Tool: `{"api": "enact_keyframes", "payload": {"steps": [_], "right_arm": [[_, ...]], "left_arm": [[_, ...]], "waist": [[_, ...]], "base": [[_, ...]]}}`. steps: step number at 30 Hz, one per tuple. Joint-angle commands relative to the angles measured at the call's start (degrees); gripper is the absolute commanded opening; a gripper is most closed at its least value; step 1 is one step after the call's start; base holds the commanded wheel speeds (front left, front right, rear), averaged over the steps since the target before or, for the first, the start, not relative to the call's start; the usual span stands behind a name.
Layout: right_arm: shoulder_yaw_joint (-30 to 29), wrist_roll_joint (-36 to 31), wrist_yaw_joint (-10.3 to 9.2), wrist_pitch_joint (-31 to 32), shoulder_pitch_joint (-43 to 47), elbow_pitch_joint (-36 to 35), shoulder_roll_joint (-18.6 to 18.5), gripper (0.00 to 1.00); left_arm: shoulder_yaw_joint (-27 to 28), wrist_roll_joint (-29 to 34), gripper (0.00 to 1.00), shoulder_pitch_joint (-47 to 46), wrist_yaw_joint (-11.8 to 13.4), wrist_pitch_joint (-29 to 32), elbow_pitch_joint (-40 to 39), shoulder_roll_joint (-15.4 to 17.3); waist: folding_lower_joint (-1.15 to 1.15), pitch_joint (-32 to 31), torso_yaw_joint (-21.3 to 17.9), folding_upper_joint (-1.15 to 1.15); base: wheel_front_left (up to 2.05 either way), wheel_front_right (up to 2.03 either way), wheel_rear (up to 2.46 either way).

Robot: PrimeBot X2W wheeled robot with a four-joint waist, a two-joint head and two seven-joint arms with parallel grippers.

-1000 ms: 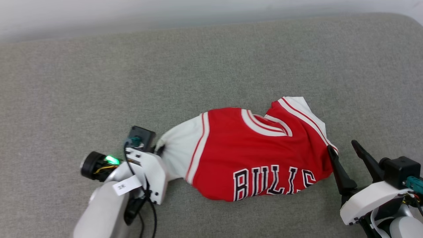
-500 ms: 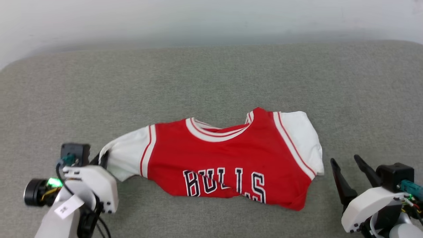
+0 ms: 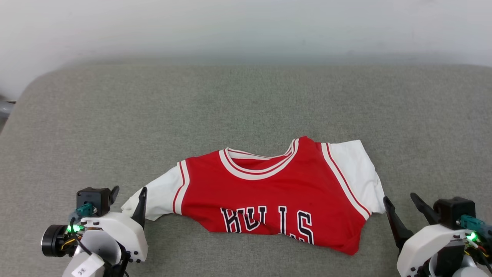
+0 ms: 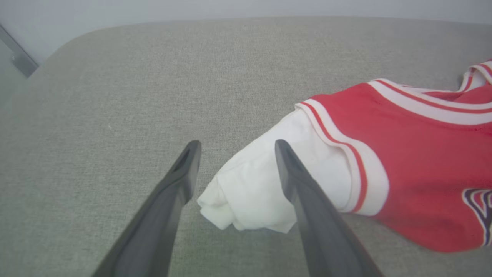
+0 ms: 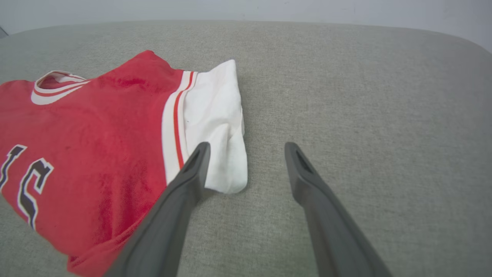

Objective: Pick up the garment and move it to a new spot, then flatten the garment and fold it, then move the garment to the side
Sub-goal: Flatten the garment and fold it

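The garment (image 3: 269,192) is a red jersey with white sleeves, lying front-up and rumpled on the grey cushion; its lower hem is bunched under the "BULLS" lettering. My left gripper (image 3: 129,189) stands open at the tip of the left white sleeve. In the left wrist view that crumpled sleeve end of the garment (image 4: 246,196) sits loose between the spread fingers of the left gripper (image 4: 237,143). My right gripper (image 3: 399,197) is open just right of the other sleeve. In the right wrist view the left finger of the right gripper (image 5: 247,144) overlaps the garment (image 5: 96,134) at the sleeve edge.
A grey fabric cushion (image 3: 246,104) carries everything, with a pale wall (image 3: 246,27) behind it. Its rounded corner (image 3: 30,84) is at the far left, with a grey metal part (image 3: 4,109) beyond it. Bare cushion stretches behind the garment.
The left gripper, shut on the left sleeve, pulled it out to the left, spreading the jersey, then opened and let it go. The head camera shifted. The right gripper stayed open.
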Motion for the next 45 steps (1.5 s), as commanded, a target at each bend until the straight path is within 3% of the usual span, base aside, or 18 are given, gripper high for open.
{"api": "enact_keyframes", "payload": {"steps": [1,5,8,15,22,29,34,35,36,45], "right_arm": [[-0.2,-0.2,-0.06,0.3,1.2,0.0,-0.4,1.0],[-0.2,0.1,-0.06,1.9,1.0,-1.0,-2.1,1.0],[0.3,-0.1,-0.06,4.7,-0.2,-1.6,-4.7,1.0],[5.5,6.0,-0.07,17.3,-5.4,-0.8,-13.2,1.0],[11.3,13.2,-0.07,28.0,-12.1,4.2,-19.1,1.0],[14.1,13.9,-0.07,29.7,-16.3,11.5,-20.3,1.0],[15.7,13.9,-0.05,28.8,-16.7,15.5,-19.1,1.0],[16.6,13.8,-0.05,28.4,-16.5,16.2,-18.8,0.39],[17.4,13.6,-0.05,27.9,-16.4,16.7,-18.8,0.0],[16.7,10.2,-0.08,20.7,-17.1,16.8,-21.0,0.0]], "left_arm": [[0.3,0.4,1.0,0.3,0.2,-1.9,-0.4,-0.1],[-0.1,1.4,1.0,1.8,0.6,-10.0,-3.6,-1.2],[-1.2,1.6,1.0,3.2,-0.9,-14.7,-7.7,-2.5],[-1.0,2.9,1.0,7.1,-0.8,-16.7,-15.0,-3.7],[-2.1,3.6,1.0,7.6,-1.5,-16.9,-15.9,-4.8],[-3.5,4.6,1.0,6.3,-2.3,-16.8,-15.3,-6.0],[-3.5,4.9,1.0,5.9,-2.7,-16.8,-14.9,-6.3],[-3.4,5.0,1.0,5.9,-2.7,-16.8,-14.9,-6.3],[-3.3,5.1,1.0,6.0,-2.8,-16.8,-14.8,-6.4],[-2.5,5.6,1.0,7.4,-3.1,-16.8,-14.4,-6.1]], "waist": [[0.0,-1.3,0.6,0.0],[0.0,-2.9,1.8,0.0],[0.0,-3.1,3.0,0.0],[0.0,-2.3,6.8,0.0],[0.0,-0.2,10.8,0.0],[0.0,1.6,14.2,0.0],[0.0,2.0,15.0,0.0],[0.0,2.0,15.0,0.0],[0.0,1.9,15.0,0.0],[0.0,-1.0,11.5,0.0]], "base": [[0.0,0.0,0.0],[0.0,0.0,0.0],[0.0,0.0,0.0],[0.0,0.0,0.0],[0.0,0.0,0.0],[0.0,0.0,0.0],[0.0,0.0,0.0],[0.0,0.0,0.0],[0.0,0.0,0.0],[0.0,0.0,0.0]]}}
